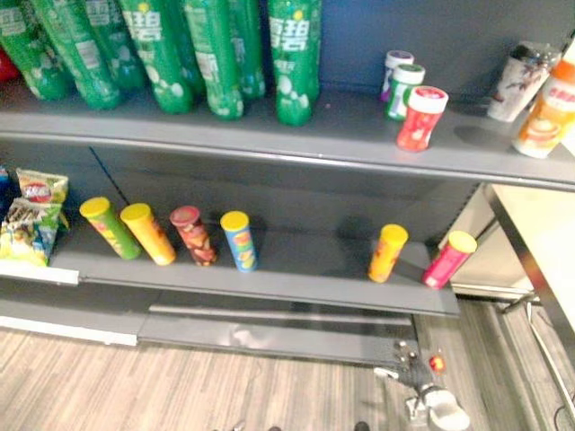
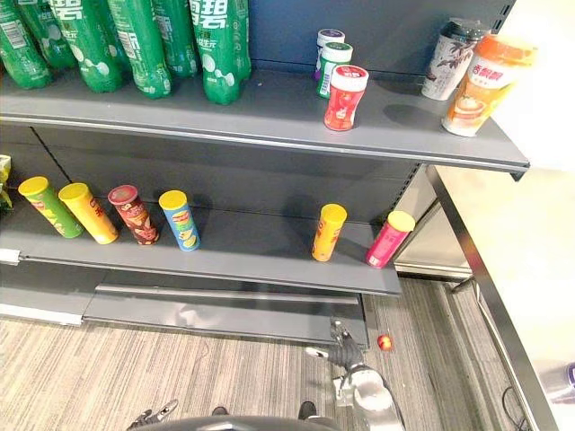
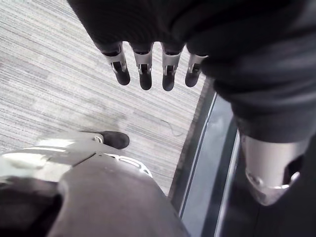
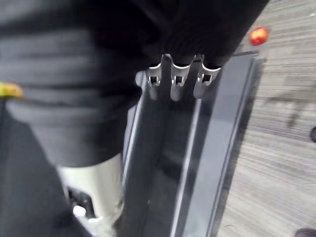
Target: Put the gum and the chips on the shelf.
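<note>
Three gum jars stand on the upper shelf [image 2: 269, 130]: a red one [image 2: 346, 97], a green-lidded one [image 2: 334, 67] and a purple-lidded one [image 2: 329, 43]. Several chips cans stand on the lower shelf [image 2: 260, 260], among them a blue can [image 2: 180, 220], an orange can [image 2: 329, 232] and a pink can [image 2: 389, 239]. Low in front of the shelf's base, my right hand [image 2: 341, 353] hangs open and holds nothing. My left hand [image 3: 144, 74] hangs over the floor with straight fingers, also holding nothing.
Green bottles [image 1: 216, 54] crowd the upper shelf's left, and two drink cups [image 2: 481, 81] stand at its right end. Snack bags [image 1: 31, 220] lie at the lower shelf's far left. A small red thing [image 2: 384, 341] lies on the floor. A pale counter [image 2: 517, 251] borders the right.
</note>
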